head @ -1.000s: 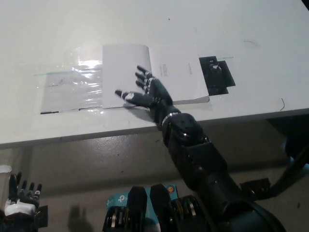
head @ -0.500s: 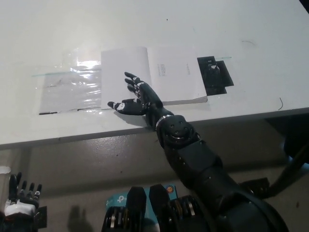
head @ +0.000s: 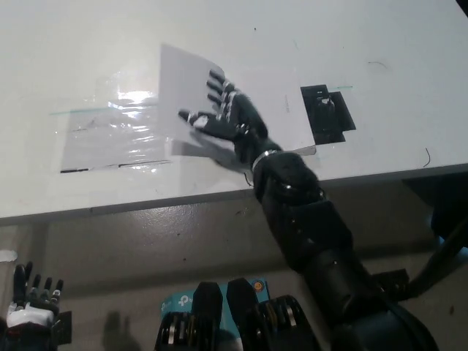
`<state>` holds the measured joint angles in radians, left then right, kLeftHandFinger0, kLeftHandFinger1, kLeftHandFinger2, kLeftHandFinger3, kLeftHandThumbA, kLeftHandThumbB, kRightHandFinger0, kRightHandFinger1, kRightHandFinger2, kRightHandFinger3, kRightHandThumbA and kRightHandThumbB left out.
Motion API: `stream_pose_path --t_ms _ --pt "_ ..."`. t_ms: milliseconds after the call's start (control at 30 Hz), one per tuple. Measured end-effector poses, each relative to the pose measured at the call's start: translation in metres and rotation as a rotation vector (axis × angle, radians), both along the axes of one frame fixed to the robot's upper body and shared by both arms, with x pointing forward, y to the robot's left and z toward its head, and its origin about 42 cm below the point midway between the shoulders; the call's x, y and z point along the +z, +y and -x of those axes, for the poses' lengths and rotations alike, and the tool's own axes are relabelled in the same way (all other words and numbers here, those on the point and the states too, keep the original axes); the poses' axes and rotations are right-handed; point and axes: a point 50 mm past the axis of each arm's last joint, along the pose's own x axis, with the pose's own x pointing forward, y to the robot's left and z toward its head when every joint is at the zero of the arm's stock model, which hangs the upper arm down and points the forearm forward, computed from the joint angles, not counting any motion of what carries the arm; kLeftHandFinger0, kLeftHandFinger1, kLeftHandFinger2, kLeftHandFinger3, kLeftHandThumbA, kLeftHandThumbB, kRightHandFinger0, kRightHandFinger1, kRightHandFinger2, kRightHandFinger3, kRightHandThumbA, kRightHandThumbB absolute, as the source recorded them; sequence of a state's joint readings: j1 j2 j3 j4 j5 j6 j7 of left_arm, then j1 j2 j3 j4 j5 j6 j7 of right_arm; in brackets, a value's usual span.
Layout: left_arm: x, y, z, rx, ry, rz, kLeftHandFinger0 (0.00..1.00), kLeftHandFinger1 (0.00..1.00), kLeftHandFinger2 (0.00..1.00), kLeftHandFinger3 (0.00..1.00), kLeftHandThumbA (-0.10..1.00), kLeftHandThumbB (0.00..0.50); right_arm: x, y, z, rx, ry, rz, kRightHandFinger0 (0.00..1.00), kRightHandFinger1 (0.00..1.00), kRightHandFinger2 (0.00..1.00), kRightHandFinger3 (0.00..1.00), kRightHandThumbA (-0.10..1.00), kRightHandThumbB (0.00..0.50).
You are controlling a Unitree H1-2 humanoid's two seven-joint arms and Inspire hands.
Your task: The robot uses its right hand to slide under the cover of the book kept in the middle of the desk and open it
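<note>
The white book (head: 289,121) lies in the middle of the white desk (head: 380,44). Its left leaf (head: 183,80) stands lifted and tilted off the desk, with a shadow under its lower edge. My black right hand (head: 227,121) lies spread against this leaf, open, fingers apart and pointing away from me. Whether the palm is under or on the leaf I cannot tell. My white left hand (head: 33,301) rests far below the desk edge at the lower left, open and holding nothing.
A clear plastic sleeve (head: 110,131) lies flat just left of the book. A black flat object (head: 327,113) sits right of the book. The desk's front edge (head: 146,205) runs across below the hand.
The right hand has moved up and to the right, and the book's left leaf, flat on the desk before, now stands raised and tilted. The left hand has not moved.
</note>
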<state>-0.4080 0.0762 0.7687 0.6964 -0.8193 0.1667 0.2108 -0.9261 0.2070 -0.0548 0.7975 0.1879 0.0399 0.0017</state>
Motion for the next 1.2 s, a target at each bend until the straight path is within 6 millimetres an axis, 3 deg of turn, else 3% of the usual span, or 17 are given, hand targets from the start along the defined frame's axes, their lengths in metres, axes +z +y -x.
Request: stream_pose_path --t_ms 67,200,300,433,467,533,600,667,700,833,933,1033,1100,1167,1200 --pt "-0.001 0.0 0.001 0.001 0.003 0.0 1.0 1.0 1.0 1.0 0.83 0.0 0.008 -0.007 0.001 -0.01 -0.006 -0.047 0.77 1.0 1.0 1.0 0.73 0.133" --pt "-0.002 0.001 0.003 0.005 0.006 0.002 1.0 1.0 1.0 1.0 0.83 0.0 0.031 -0.023 0.007 -0.044 -0.026 -0.17 0.75 1.0 1.0 1.0 0.75 0.147" --pt "-0.003 0.001 0.004 0.005 0.007 0.003 1.0 1.0 1.0 1.0 0.84 0.0 0.048 -0.036 0.013 -0.068 -0.042 -0.252 0.79 1.0 1.0 1.0 0.8 0.091" --pt "-0.004 0.0 0.004 0.007 0.008 0.005 1.0 1.0 1.0 1.0 0.85 0.0 0.064 -0.059 0.025 -0.11 -0.048 -0.376 0.78 1.0 1.0 1.0 0.83 0.065" --pt "-0.004 0.0 0.004 0.007 0.007 0.006 1.0 1.0 1.0 1.0 0.86 0.0 0.066 -0.067 0.028 -0.124 -0.052 -0.409 0.87 1.0 1.0 1.0 0.87 0.047" --pt "-0.004 0.001 0.005 0.008 0.007 0.005 1.0 1.0 1.0 1.0 0.87 0.0 0.069 -0.087 0.033 -0.158 -0.053 -0.473 0.87 1.0 1.0 1.0 0.87 0.047" --pt "-0.005 0.001 0.007 0.011 0.009 0.004 1.0 1.0 1.0 1.0 0.85 0.0 0.068 -0.104 0.035 -0.188 -0.049 -0.515 0.99 1.0 1.0 1.0 0.91 0.042" --pt "-0.006 0.001 0.007 0.013 0.01 0.006 1.0 1.0 1.0 1.0 0.85 0.0 0.065 -0.124 0.038 -0.232 -0.05 -0.559 1.0 1.0 1.0 1.0 0.91 0.05" --pt "-0.006 0.001 0.008 0.014 0.01 0.007 1.0 1.0 1.0 1.0 0.85 0.0 0.065 -0.131 0.039 -0.245 -0.053 -0.57 1.0 1.0 1.0 1.0 0.89 0.078" --pt "-0.007 0.002 0.009 0.019 0.01 0.01 1.0 1.0 1.0 1.0 0.86 0.0 0.064 -0.186 0.054 -0.381 -0.102 -0.647 1.0 1.0 1.0 1.0 0.9 0.05" --pt "-0.009 0.002 0.012 0.021 0.013 0.01 1.0 1.0 1.0 1.0 0.86 0.0 0.058 -0.22 0.063 -0.466 -0.122 -0.679 1.0 1.0 1.0 1.0 0.93 0.059" --pt "-0.009 0.002 0.012 0.02 0.011 0.009 1.0 1.0 1.0 1.0 0.85 0.0 0.045 -0.248 0.069 -0.547 -0.117 -0.703 1.0 1.0 1.0 1.0 0.95 0.072" --pt "-0.009 0.002 0.012 0.019 0.011 0.009 1.0 1.0 1.0 1.0 0.86 0.0 0.035 -0.263 0.072 -0.598 -0.11 -0.711 1.0 1.0 1.0 1.0 0.92 0.11" --pt "-0.009 0.003 0.013 0.02 0.012 0.007 1.0 1.0 1.0 1.0 0.86 0.0 0.017 -0.286 0.077 -0.678 -0.097 -0.719 1.0 1.0 1.0 1.0 0.94 0.106" --pt "-0.009 0.003 0.013 0.02 0.012 0.007 1.0 1.0 1.0 1.0 0.85 0.0 0.01 -0.294 0.079 -0.709 -0.093 -0.721 1.0 1.0 1.0 1.0 0.94 0.073"
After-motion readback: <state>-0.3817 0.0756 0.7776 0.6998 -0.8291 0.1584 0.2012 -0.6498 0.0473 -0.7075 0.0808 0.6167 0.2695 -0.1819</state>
